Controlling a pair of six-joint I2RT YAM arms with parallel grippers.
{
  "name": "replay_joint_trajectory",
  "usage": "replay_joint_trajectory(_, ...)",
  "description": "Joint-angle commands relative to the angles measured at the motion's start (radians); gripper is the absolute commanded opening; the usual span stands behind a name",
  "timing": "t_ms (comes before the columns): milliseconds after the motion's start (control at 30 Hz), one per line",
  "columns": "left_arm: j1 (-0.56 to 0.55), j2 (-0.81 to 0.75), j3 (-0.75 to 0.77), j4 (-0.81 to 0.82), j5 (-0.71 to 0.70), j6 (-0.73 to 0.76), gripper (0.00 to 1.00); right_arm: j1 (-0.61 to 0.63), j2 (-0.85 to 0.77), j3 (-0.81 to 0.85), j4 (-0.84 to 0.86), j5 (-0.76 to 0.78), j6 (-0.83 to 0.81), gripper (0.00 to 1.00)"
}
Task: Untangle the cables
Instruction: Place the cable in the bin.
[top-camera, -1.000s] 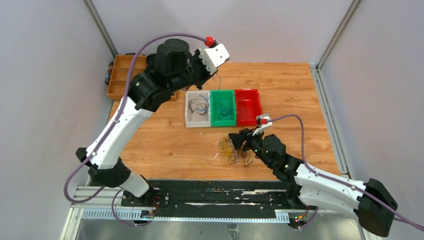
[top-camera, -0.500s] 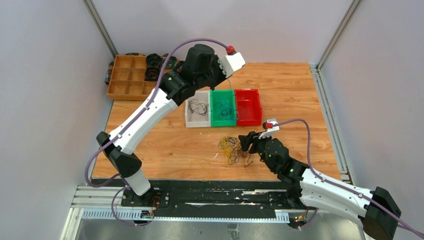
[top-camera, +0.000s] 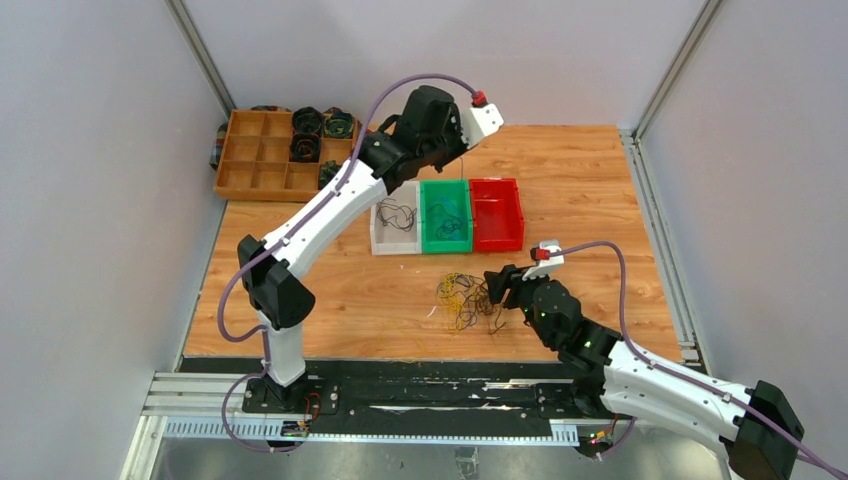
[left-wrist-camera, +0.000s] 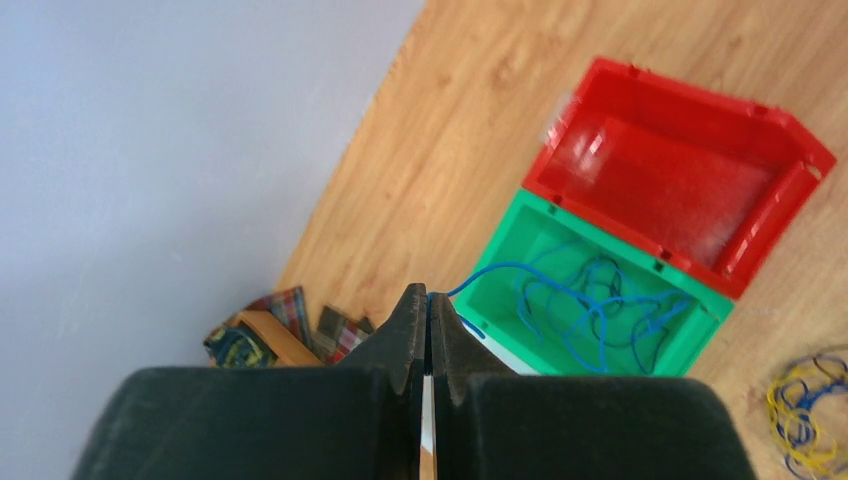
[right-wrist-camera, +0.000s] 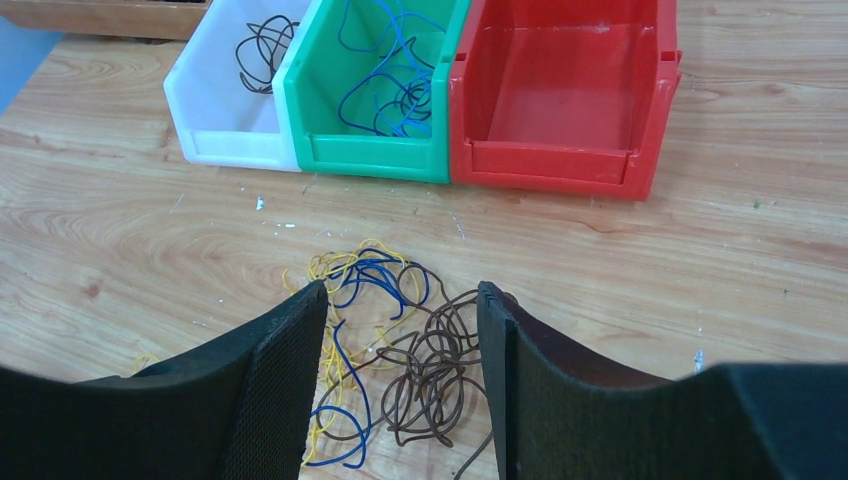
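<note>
A tangle of yellow, blue and brown cables (top-camera: 465, 300) lies on the wooden table in front of three bins. My right gripper (right-wrist-camera: 400, 290) stands open low over it, with the brown cables (right-wrist-camera: 440, 370) between its fingers and untouched; in the top view the right gripper (top-camera: 497, 285) sits at the tangle's right edge. My left gripper (left-wrist-camera: 428, 295) is shut on a blue cable (left-wrist-camera: 500, 268), held high behind the green bin (left-wrist-camera: 520, 225). That cable trails down into the bin among other blue cables (left-wrist-camera: 590, 300).
The white bin (top-camera: 378, 235) holds brown cables (right-wrist-camera: 262, 40), and the red bin (top-camera: 518, 215) beside the green one shows nothing inside. An orange compartment tray (top-camera: 262, 155) with dark fabric coils (top-camera: 305, 120) stands at the back left. Walls close in on both sides.
The left arm has moved lower behind the green bin, still shut. The right gripper has shifted a little to the right by the tangle.
</note>
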Motion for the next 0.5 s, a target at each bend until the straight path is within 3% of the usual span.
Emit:
replay_joint_trajectory(0, 0.02, 0.001, 0.141, 0.058, 0.003, -0.007, 0.0, 0.001, 0.001, -0.005, 0.0, 0.036, -0.012, 0.57)
replay_joint_trajectory(133, 0.022, 0.004, 0.115, 0.059, 0.013, 0.007, 0.0, -0.003, 0.02, -0.003, 0.018, 0.027, -0.01, 0.57)
replay_joint_trajectory(467, 0.022, -0.001, -0.123, 0.112, 0.048, -0.036, 0.0, -0.004, -0.008, -0.018, 0.0, 0.035, -0.007, 0.56)
